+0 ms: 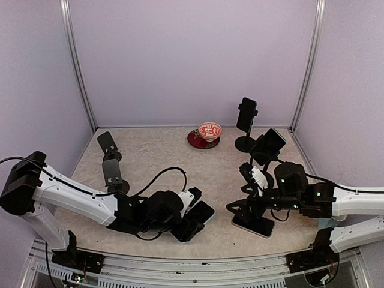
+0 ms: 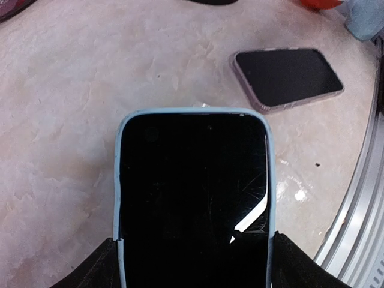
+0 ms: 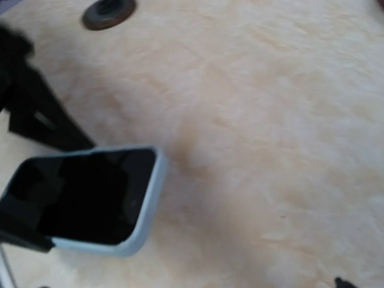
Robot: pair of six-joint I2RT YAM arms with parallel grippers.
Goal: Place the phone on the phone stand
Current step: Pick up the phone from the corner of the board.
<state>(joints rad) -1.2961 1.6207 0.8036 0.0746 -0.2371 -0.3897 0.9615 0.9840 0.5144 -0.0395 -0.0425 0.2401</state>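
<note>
A phone in a light blue case [image 2: 193, 180] lies screen up between my left gripper's [image 2: 193, 243] fingers [image 2: 90, 270], which press on both its long edges. From above, this phone [image 1: 201, 213] sits low at the table's front centre in my left gripper [image 1: 189, 221]. It also shows in the right wrist view as a blue-cased phone [image 3: 90, 198]. Two bare black phone stands [image 1: 108, 144] [image 1: 112, 173] stand at the left. My right gripper [image 1: 243, 207] hangs open over a second, purple-cased phone [image 1: 255, 225] flat on the table.
The purple-cased phone [image 2: 288, 78] lies a short way beyond the blue one. Two more stands at the back right [image 1: 246, 120] [image 1: 268, 144] each carry a phone. A red and white bowl on a red saucer [image 1: 209, 131] sits at the back centre. The metal front rail [image 2: 360, 228] runs close by.
</note>
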